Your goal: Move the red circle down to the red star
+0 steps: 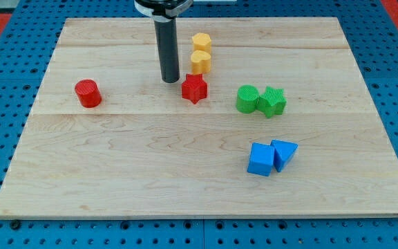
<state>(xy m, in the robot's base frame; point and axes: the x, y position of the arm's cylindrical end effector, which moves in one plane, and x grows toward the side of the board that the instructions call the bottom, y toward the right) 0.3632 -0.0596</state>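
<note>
Pale wooden board (206,187) lies on blue pegboard. Camera view: my tip (170,81), a bare dark rod end with nothing to open or close, rests just left of the red plastic star block (194,88), not clearly touching. Red plastic circle block (88,93) sits well apart toward the view's left of my tip, about level with the star.
</note>
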